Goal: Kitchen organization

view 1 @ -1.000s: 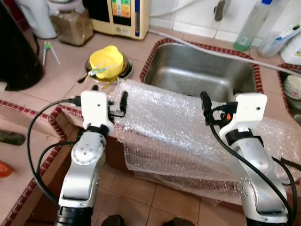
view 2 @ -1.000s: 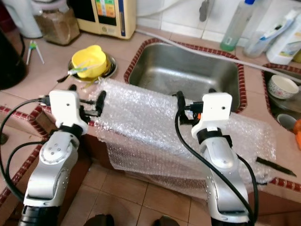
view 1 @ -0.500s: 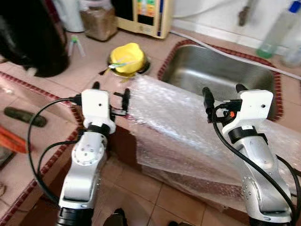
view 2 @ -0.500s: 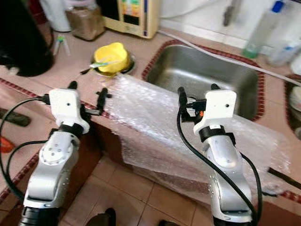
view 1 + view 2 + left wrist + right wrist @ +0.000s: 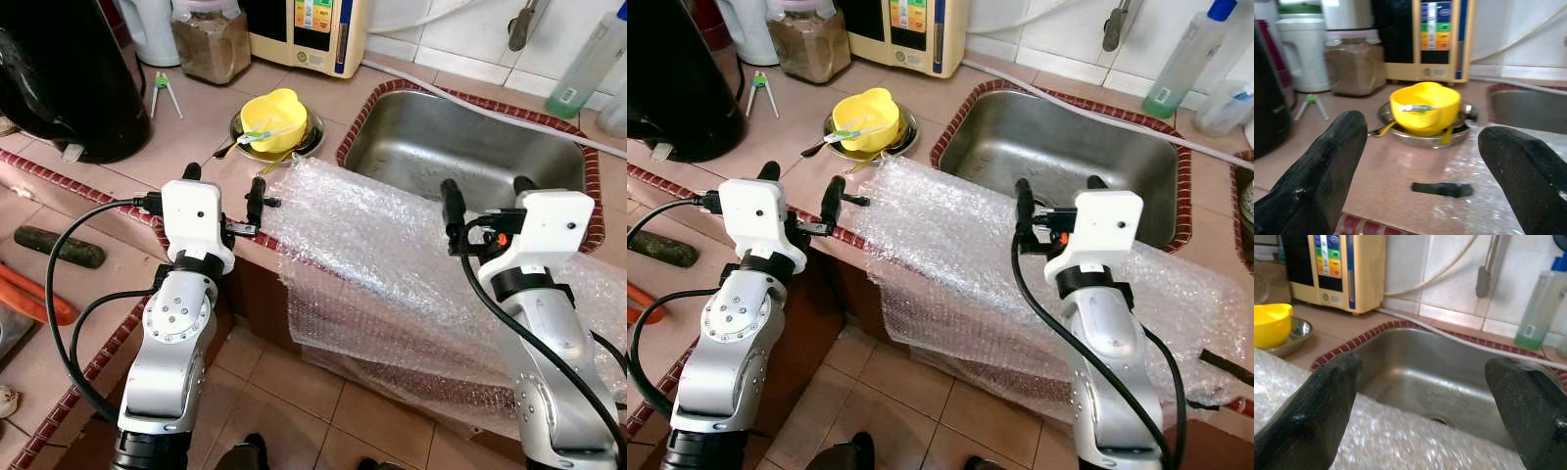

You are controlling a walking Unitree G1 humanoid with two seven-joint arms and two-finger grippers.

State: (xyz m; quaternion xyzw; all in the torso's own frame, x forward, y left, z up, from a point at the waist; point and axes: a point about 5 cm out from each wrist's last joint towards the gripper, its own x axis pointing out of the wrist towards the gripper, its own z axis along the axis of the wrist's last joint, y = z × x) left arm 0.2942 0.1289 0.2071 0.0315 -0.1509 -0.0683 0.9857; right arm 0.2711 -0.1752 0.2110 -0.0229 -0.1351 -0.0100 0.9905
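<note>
A sheet of bubble wrap [image 5: 382,245] lies over the tiled counter edge in front of the steel sink [image 5: 460,147] and hangs down toward the floor. A yellow bowl [image 5: 269,113] with a green-handled utensil in it sits in a steel dish [image 5: 1400,122] left of the sink. My left gripper [image 5: 223,181] is open above the counter edge by the wrap's left corner, pointing at the bowl [image 5: 1424,105]. My right gripper [image 5: 487,188] is open above the wrap, facing the sink basin [image 5: 1435,382]. Nothing is held between either pair of fingers.
A black appliance [image 5: 59,78], a white jug [image 5: 152,24], a jar of brown stuff [image 5: 211,44] and a beige dispenser [image 5: 313,29] line the back left. A green bottle [image 5: 588,59] stands at the right. A hose [image 5: 470,93] crosses the sink's rim. Tiled floor [image 5: 323,392] lies below.
The whole picture has shifted as the camera moved, bringing more of the left counter into view. Both grippers stay open and raised over the bubble wrap, and nothing was taken hold of.
</note>
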